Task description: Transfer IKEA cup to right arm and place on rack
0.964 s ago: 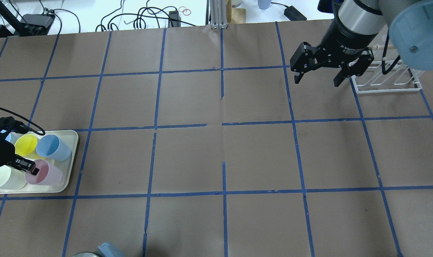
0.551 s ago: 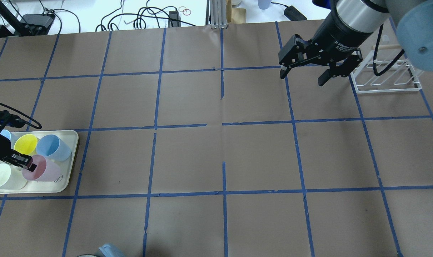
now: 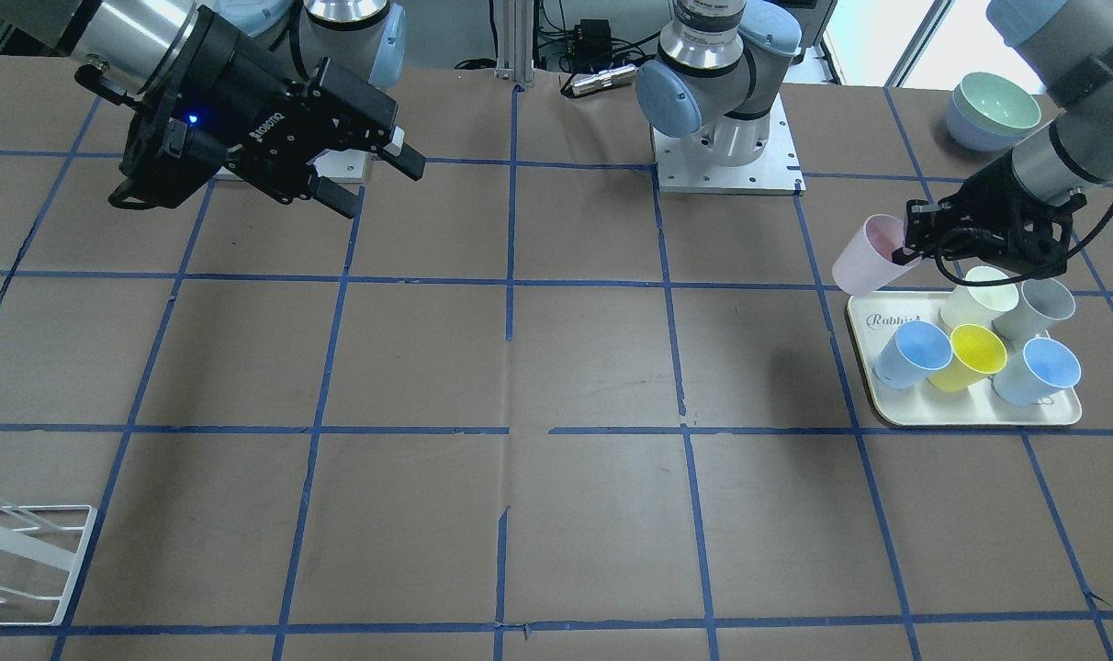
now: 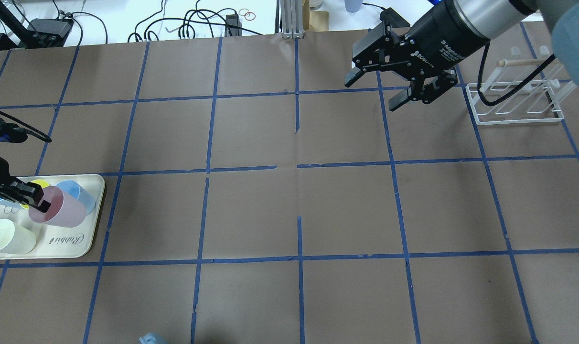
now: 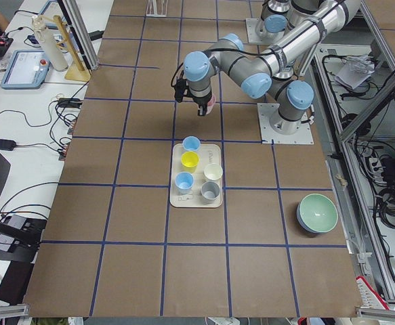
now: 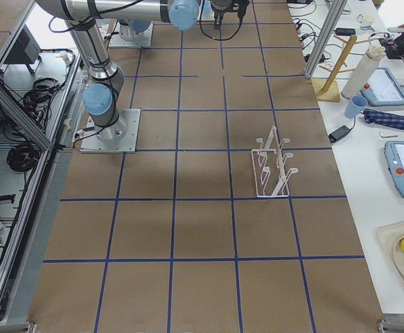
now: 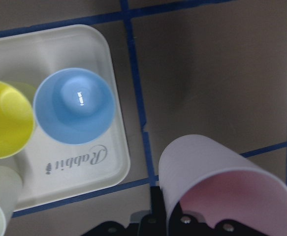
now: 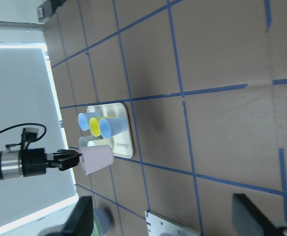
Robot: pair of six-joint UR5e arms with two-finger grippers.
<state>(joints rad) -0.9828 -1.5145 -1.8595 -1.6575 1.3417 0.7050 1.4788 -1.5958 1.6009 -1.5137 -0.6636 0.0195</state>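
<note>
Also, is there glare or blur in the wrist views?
Left wrist view: a small glare spot inside the blue cup; the pink cup, near the lens, looks soft. Right wrist view: the left strip is washed out; the fingers at the bottom are dark blurs.

"Rabbit", cursive script, on the floor of the cream tray (image 7: 15,54) near the table's (image 4: 289,200) left edge. "ROBOTIQ", white letters, on the right claw's (image 3: 379,188) body.
</note>
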